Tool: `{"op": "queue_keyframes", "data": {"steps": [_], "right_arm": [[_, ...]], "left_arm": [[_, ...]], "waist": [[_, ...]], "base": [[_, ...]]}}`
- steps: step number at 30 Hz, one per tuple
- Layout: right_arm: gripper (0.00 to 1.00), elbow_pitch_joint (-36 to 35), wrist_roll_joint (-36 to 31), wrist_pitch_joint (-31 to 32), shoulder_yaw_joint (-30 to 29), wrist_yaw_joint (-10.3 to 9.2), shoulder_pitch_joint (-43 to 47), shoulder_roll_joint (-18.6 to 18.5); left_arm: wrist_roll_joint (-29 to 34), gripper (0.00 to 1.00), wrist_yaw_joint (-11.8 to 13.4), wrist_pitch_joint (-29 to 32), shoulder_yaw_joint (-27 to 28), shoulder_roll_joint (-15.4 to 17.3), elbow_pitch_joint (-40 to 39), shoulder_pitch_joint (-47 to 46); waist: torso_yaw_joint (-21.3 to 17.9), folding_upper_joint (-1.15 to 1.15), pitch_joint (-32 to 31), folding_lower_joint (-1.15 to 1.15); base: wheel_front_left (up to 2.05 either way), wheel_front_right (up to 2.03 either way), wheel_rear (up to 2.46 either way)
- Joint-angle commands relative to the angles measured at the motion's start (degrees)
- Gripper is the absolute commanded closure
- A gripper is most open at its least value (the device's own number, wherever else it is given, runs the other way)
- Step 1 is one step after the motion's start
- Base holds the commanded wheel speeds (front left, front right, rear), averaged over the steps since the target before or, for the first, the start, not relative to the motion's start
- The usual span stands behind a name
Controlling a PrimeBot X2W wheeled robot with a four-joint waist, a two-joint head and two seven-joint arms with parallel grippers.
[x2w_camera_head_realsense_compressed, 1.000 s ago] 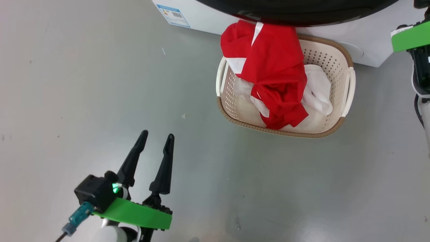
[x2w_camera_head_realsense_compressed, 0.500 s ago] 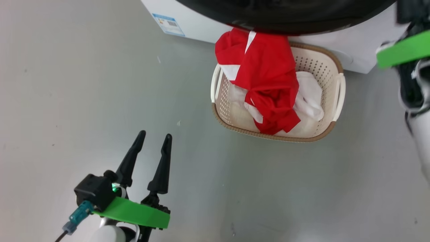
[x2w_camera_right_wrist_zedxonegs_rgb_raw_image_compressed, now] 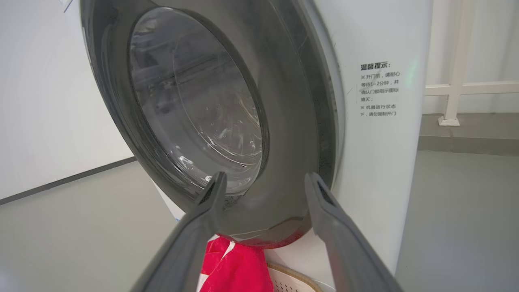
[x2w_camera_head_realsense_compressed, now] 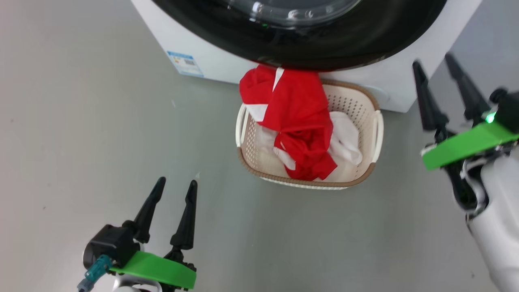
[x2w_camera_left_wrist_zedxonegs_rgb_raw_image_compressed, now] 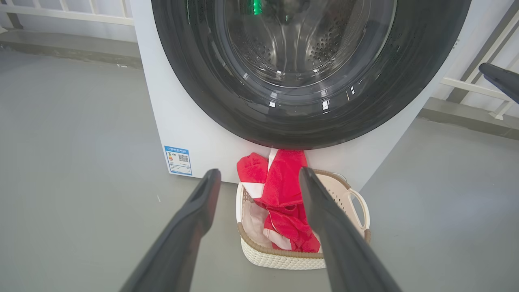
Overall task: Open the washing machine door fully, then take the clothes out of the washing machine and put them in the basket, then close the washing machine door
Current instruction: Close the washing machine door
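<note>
Right gripper [x2w_camera_head_realsense_compressed: 432, 61]: has come down and back, more fully into the head view at the right, its fingers now spread wide with nothing between them. The whole view has shifted too, which is the camera's move, not the basket's.
Left gripper [x2w_camera_head_realsense_compressed: 176, 182]: low at the left over the floor, fingers spread wide and empty, well apart from the basket.
Floor [x2w_camera_head_realsense_compressed: 81, 121]: smooth bare grey; a light basket would probably slide on it if nudged.
Basket [x2w_camera_head_realsense_compressed: 308, 184]: cream perforated plastic with a brown woven-look rim and white side handles. It stands on the floor close against the machine's front, below the door.
Clothes [x2w_camera_head_realsense_compressed: 300, 117]: bright red with white panels, lying in the basket. One red piece is heaped over the rim nearest the machine and reaches up to the door's underside.
Clothes, handling: judged soft, light and limp. A pinch on a bunched fold at the top of the heap should hold better than one on flat cloth.
Washing machine [x2w_camera_head_realsense_compressed: 211, 52]: white box with a blue label [x2w_camera_head_realsense_compressed: 185, 63] low on its front.
Washing machine door [x2w_camera_head_realsense_compressed: 365, 36]: wide glossy black rim around bulging clear glass. It looks shut flush, and the drum [x2w_camera_left_wrist_zedxonegs_rgb_raw_image_compressed: 300, 44] behind it looks empty.
Door, handling: judged stiff, hinged and slick on the gloss. Take it at the rim's edge, not the glass.
</note>
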Motion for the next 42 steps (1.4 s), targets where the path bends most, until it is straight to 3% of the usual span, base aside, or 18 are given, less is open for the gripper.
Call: {"op": "queue_keyframes", "data": {"steps": [1, 13, 42], "right_arm": [[0.0, -1.71, 0.09, -0.28, 1.12, -0.06, 2.12, 0.27], [0.0, -4.11, 0.08, -0.28, 1.16, -0.06, 14.32, 2.34], [0.0, -6.62, -2.17, -0.28, -4.14, -0.06, 30.96, 5.5]], "left_arm": [[0.67, 0.0, -0.3, -0.7, 2.39, 1.04, -0.89, 0.64], [3.36, 0.0, -0.3, -0.7, 5.1, 1.78, 0.66, 3.32], [3.08, 0.0, -0.3, -0.7, 9.12, 5.37, 1.47, 8.16]], "waist": [[-1.65, 0.0, -1.99, 0.0], [-6.3, 0.0, -7.57, 0.0], [-15.38, 0.0, -14.73, 0.0]], "base": [[0.0, 0.0, 0.0], [0.0, 0.0, 0.0], [0.0, 0.0, 0.0]]}}
